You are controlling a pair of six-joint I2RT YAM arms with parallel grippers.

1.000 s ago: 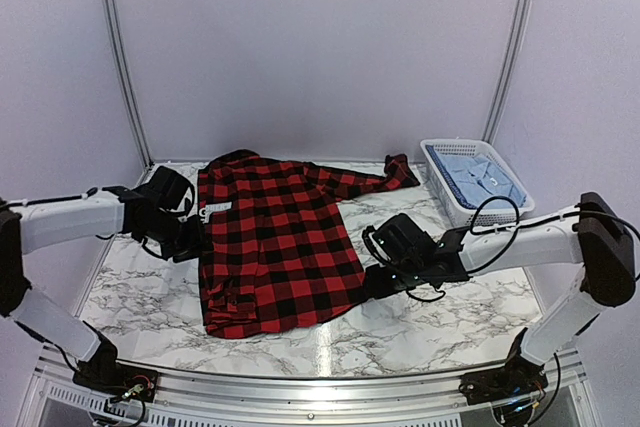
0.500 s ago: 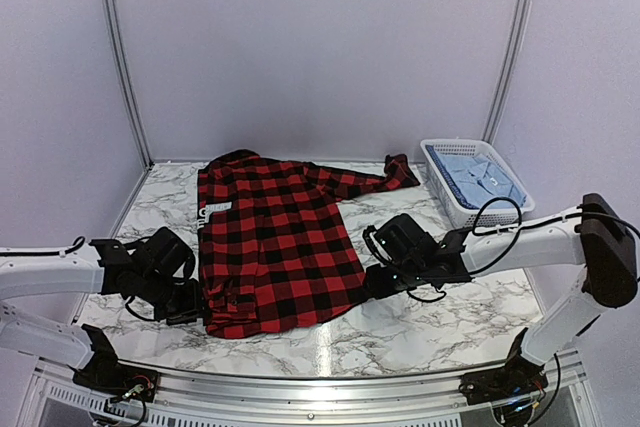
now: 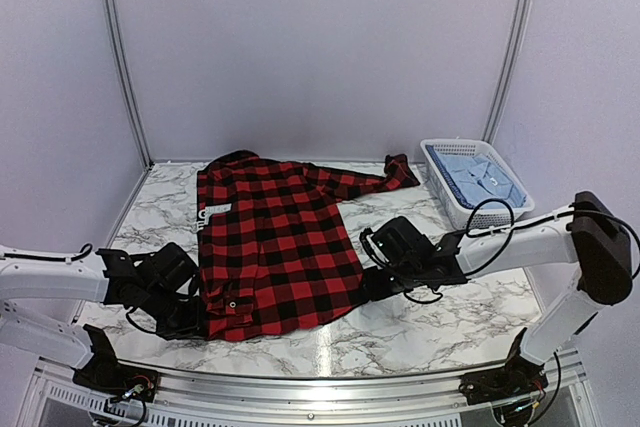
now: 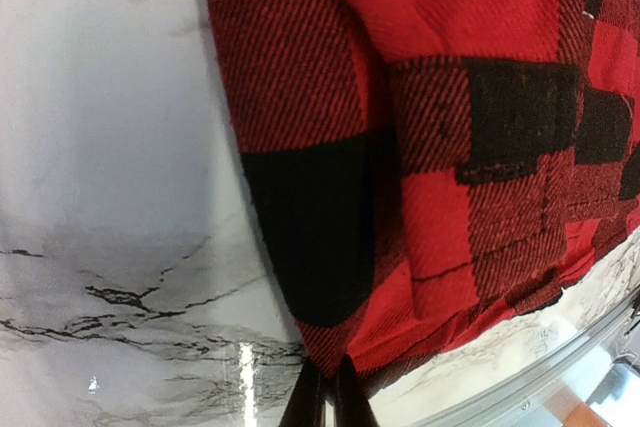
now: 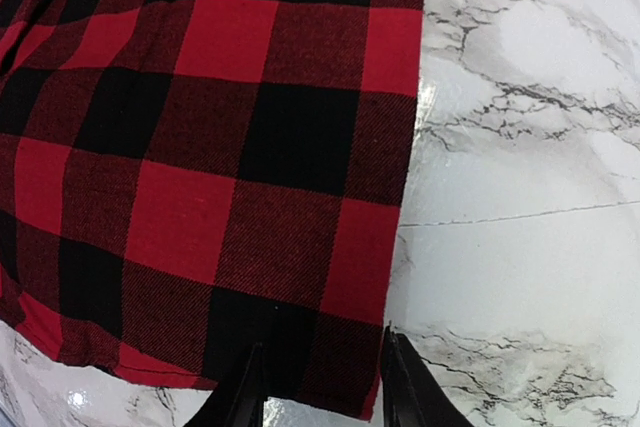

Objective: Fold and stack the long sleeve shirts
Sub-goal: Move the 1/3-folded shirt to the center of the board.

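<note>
The red-and-black check long sleeve shirt [image 3: 275,247] lies spread flat on the marble table, one sleeve [image 3: 380,179] reaching toward the back right. My left gripper [image 3: 196,321] is at the shirt's near left corner. In the left wrist view it [image 4: 326,399] is shut on the hem edge of the shirt [image 4: 450,147]. My right gripper [image 3: 368,285] rests at the shirt's right edge. In the right wrist view it [image 5: 320,387] is open, its fingers [image 5: 240,397] straddling the corner of the cloth [image 5: 200,147]. The pale blue shirt [image 3: 480,179] lies folded in the basket.
A white lattice basket [image 3: 452,209] stands at the back right of the table. Bare marble [image 3: 430,332] shows in front of and to the right of the shirt. A metal rail [image 3: 320,387] runs along the near edge.
My left arm has swung from the shirt's upper left edge down to its near left corner and shut on the hem. The right gripper has barely moved.
</note>
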